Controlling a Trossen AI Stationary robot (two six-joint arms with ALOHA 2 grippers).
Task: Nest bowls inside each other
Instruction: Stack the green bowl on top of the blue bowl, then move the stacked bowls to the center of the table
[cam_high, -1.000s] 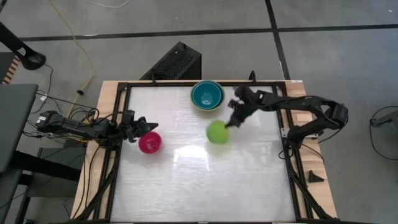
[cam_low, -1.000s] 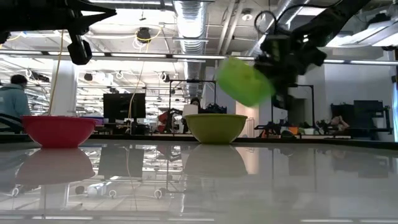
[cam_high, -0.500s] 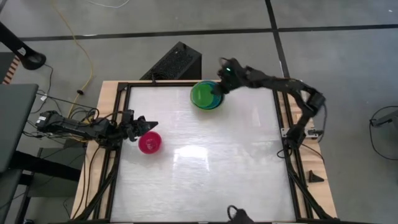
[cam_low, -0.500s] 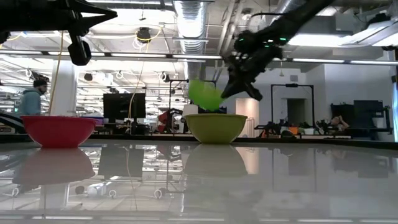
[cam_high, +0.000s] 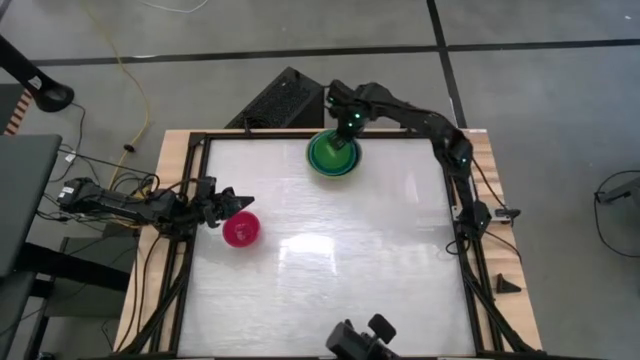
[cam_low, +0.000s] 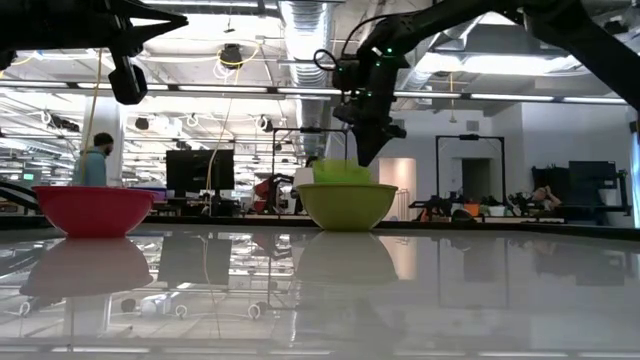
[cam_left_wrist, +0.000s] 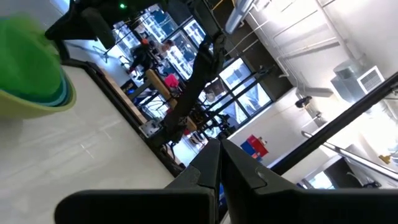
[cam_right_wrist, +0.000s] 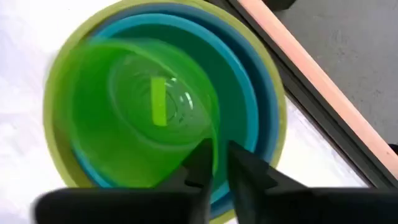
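At the table's far middle stands a stack: the olive-green bowl (cam_low: 347, 205) holds the light blue bowl (cam_right_wrist: 260, 99) and the teal bowl (cam_right_wrist: 186, 32). The bright green bowl (cam_high: 331, 153) lies tilted inside them. My right gripper (cam_right_wrist: 219, 163) hangs over the stack's far right side and points down, its fingers a little apart at the green bowl's rim. The magenta-pink bowl (cam_high: 241, 230) stands on its base at the table's left. My left gripper (cam_high: 243, 203) is shut, level, just beyond the pink bowl and above it. My right gripper comes down from above onto the bright green bowl's rim (cam_right_wrist: 214, 134), one finger inside the bowl and one outside. A narrow gap shows between the fingers, and I cannot tell whether they touch the rim. The bowl rests tilted in the teal bowl.
A black box (cam_high: 280, 100) stands on the floor behind the far edge. A wooden border (cam_right_wrist: 311, 93) and a black frame run round the white tabletop (cam_high: 330, 270). A dark device (cam_high: 360, 340) sits at the near edge. A person (cam_low: 95, 165) stands in the room behind.
My right gripper has carried the bright green bowl from the table's middle up and toward the far edge, tipping from a slant to point steeply down over the stack. The bowl, then lifted clear and tilted, now lies inside the teal bowl.
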